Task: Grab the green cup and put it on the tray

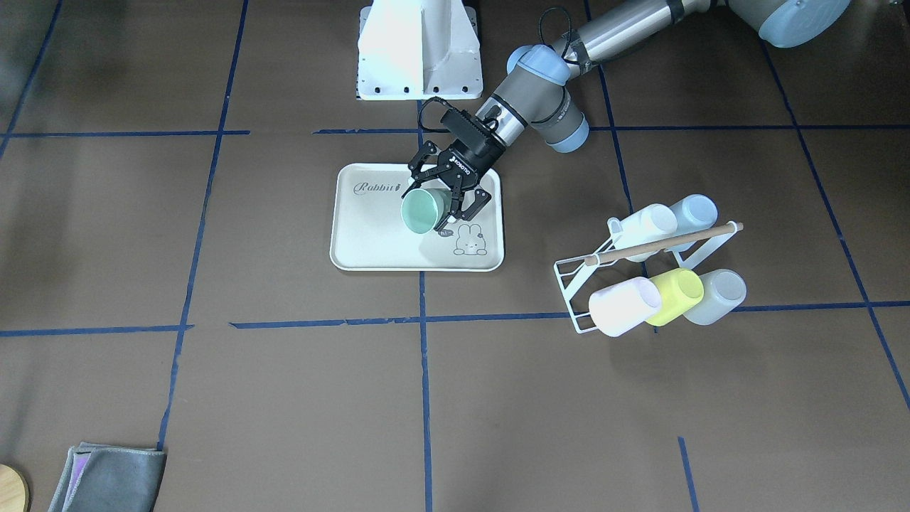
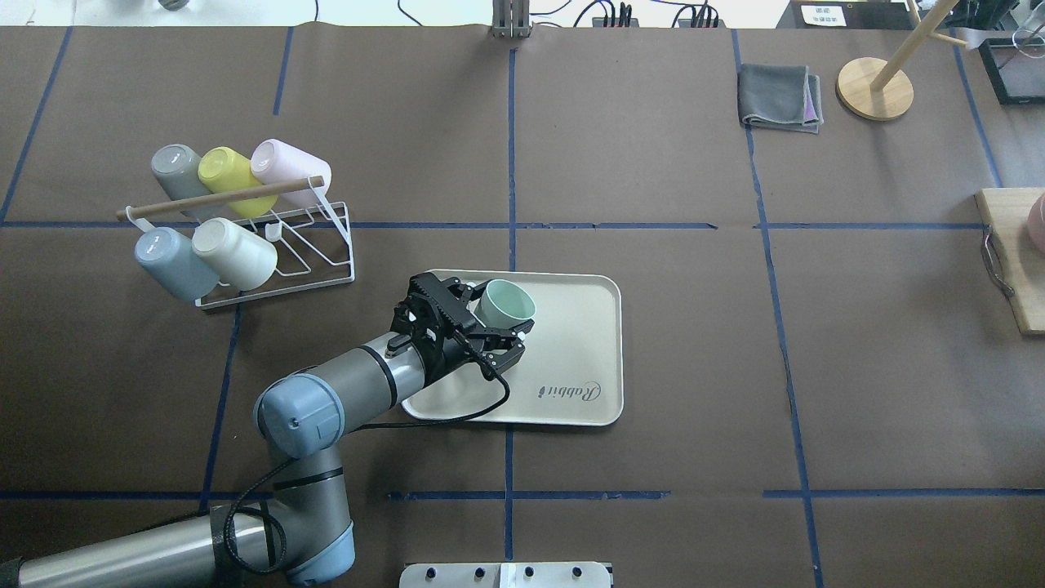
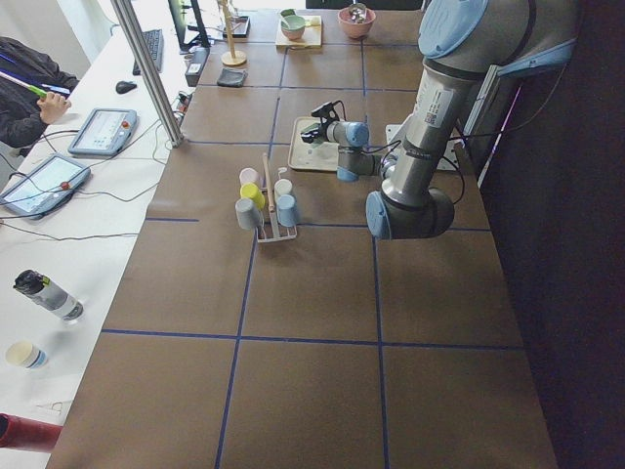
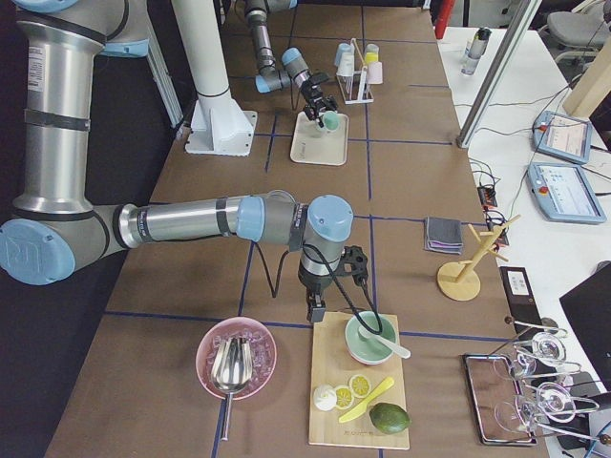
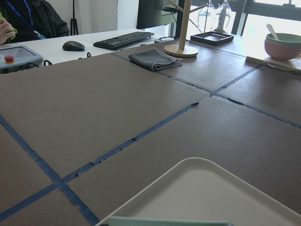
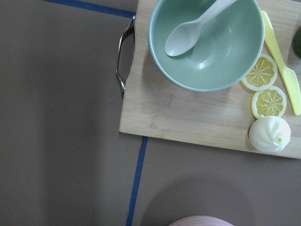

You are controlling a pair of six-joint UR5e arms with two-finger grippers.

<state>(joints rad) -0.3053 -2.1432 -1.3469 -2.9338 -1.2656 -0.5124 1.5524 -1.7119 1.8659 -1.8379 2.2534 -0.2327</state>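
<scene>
Five cups hang on a wire rack point(image 2: 335, 245) at the left of the worktop point(image 2: 653, 163): grey, yellow, pink, blue and cream. None is the target.

Next right: the left tool point(image 2: 498, 309) reaches in low over the left part of the tray point(image 2: 571, 343). Its fingers are spread about a cup's width and closed on the wall of the green cup point(image 2: 508, 299), one on each side.

The cup is over the tray's left half, on the side away from the "Rabbit" script. It is tilted, mouth leaning away from the robot, base toward the tool. Judged to be held clear of the tray floor, though the gap cannot be seen directly.

Handling, judged:
- Empty, small, thin plastic, so light and fairly stiff.
- Not fragile, but the wall may flex under a hard squeeze.
- Smooth tapered sides could let the pads creep toward the narrow base.
- Best hold: across the wall at mid-height or just under the rim, moderate force.
- Level it before release, or it may tip and roll.

Far right: the right tool point(image 4: 320, 298) hangs near a wooden board point(image 2: 1008, 245). Cannot tell how far it is open.
</scene>
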